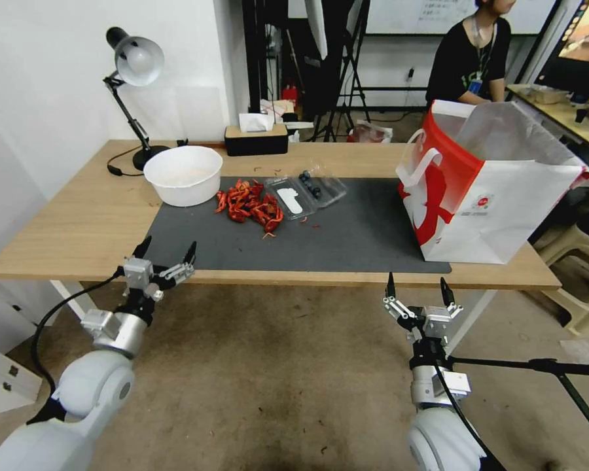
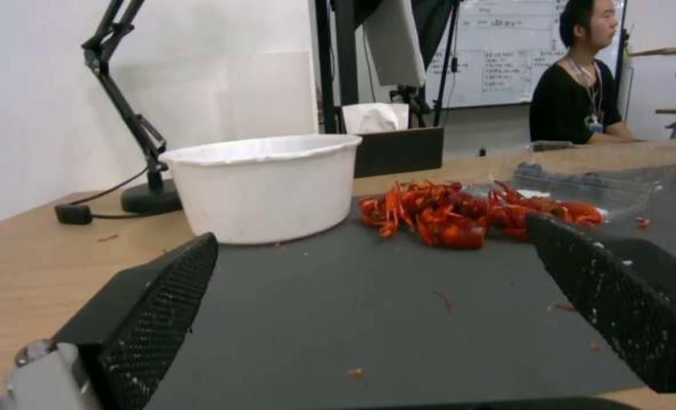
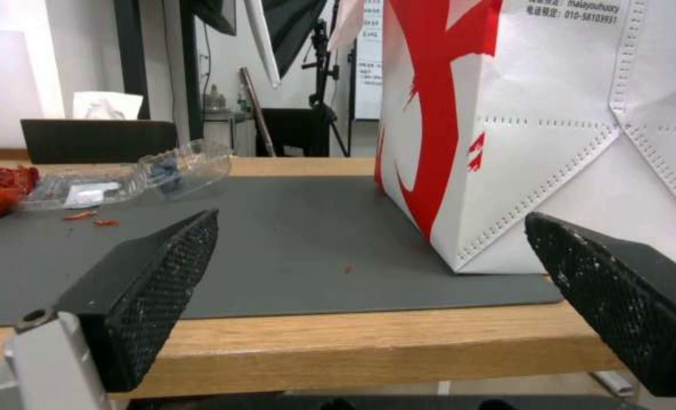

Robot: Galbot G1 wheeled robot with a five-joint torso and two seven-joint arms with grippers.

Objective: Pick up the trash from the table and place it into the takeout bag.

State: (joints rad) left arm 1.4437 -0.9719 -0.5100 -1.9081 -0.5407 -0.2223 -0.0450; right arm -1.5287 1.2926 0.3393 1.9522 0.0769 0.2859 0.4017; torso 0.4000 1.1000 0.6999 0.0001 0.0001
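Hovering at the table's (image 1: pixel 78 222) near edge, the left gripper (image 1: pixel 165 251) is spread wide and empty; the right gripper (image 1: pixel 417 285), equally wide and empty, hangs just before the edge near the takeout bag (image 1: pixel 497 196). On the grey mat (image 1: pixel 347 235) lie red shell scraps (image 1: pixel 249 204), a clear plastic box (image 1: pixel 304 191) and a white bowl (image 1: pixel 182 174). A desk lamp (image 1: pixel 134 72) and tissue box (image 1: pixel 256 135) stand behind.

Even, bright indoor light falls on the table (image 1: pixel 78 222), and shadows under the white bowl (image 1: pixel 182 174) are faint and soft. The head view bends straight lines near its edges. Both wrist views are slightly soft, blurring the room behind the table.
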